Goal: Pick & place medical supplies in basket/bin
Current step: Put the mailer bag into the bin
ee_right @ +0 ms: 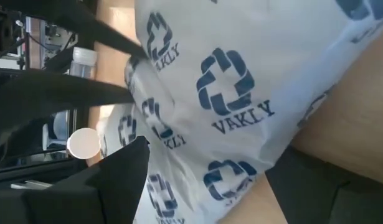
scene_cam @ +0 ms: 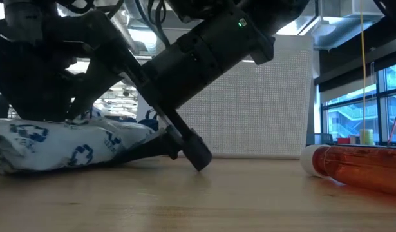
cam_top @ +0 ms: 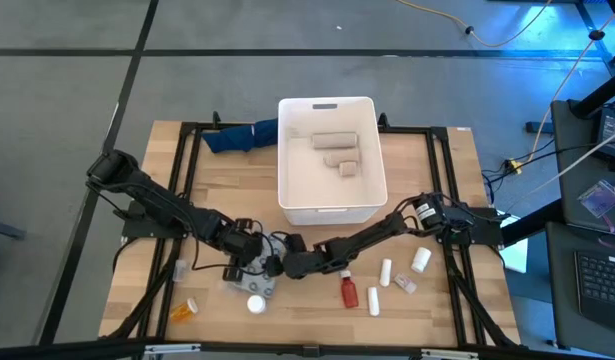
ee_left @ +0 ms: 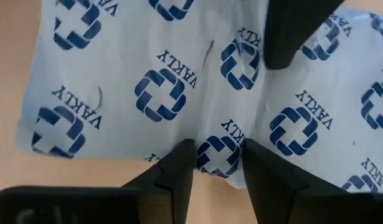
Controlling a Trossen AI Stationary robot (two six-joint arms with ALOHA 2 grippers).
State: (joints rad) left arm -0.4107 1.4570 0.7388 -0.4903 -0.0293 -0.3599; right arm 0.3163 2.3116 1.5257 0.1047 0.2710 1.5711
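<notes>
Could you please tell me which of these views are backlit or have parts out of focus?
Low view: bright windows behind leave both arms dark silhouettes, and the near red bottle is soft. Left wrist view: the white pouch printed with blue crosses is sharp, the left gripper blurred. Right wrist view: the pouch is sharp, the dark near fingers blurred.

A white packet (ee_left: 179,81) is printed with dark blue interlocked crosses (lettered VAKLY). A red bottle (cam_top: 349,292), an orange bottle (cam_top: 184,311) and beige rolls (cam_top: 334,142) in the white tub (cam_top: 327,210) are seen
</notes>
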